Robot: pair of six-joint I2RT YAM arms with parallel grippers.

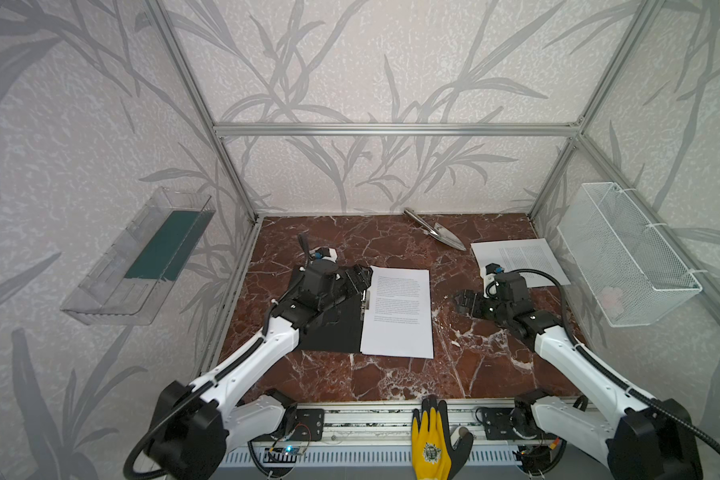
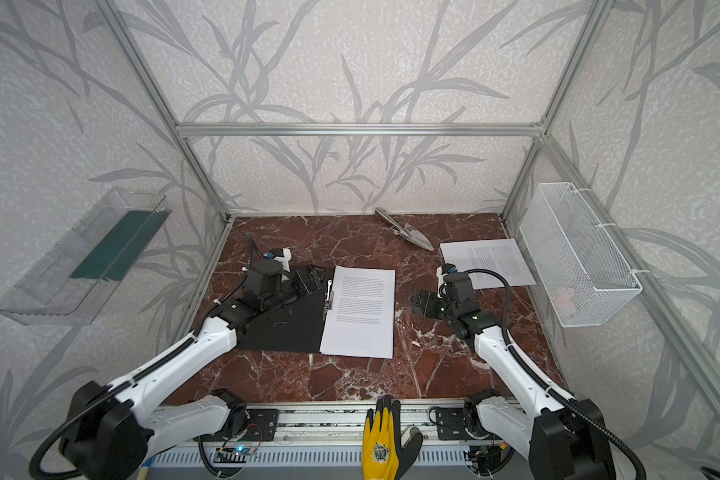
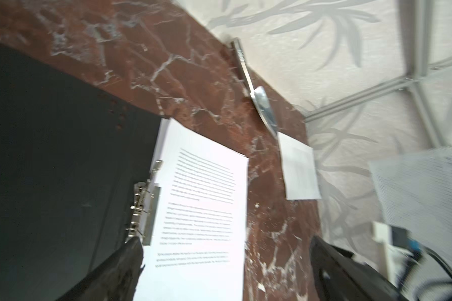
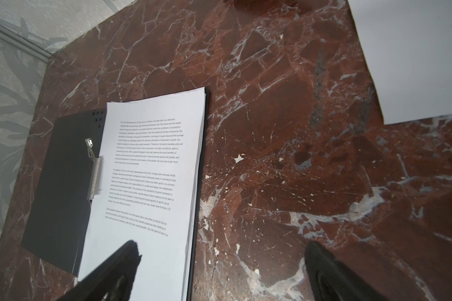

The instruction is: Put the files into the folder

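Folder [image 1: 333, 332] open flat on worktop [image 1: 391, 374]. Stack of files [image 1: 398, 316] already on its right half, beside metal clip [image 1: 365, 301]; black cover at stack's 9 o'clock. One loose sheet [image 1: 524, 257] outside, at stack's 2 o'clock, well apart. Left claw [image 1: 362, 277] open, empty, above clip's far end. Right claw [image 1: 460, 302] open, empty, over bare worktop between stack and loose sheet. Judged mostly done: last sheet and closing remain.

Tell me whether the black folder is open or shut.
Open. The thin matte-black folder lies spread flat, its metal clip exposed, with the stack of white printed sheets resting on one half.
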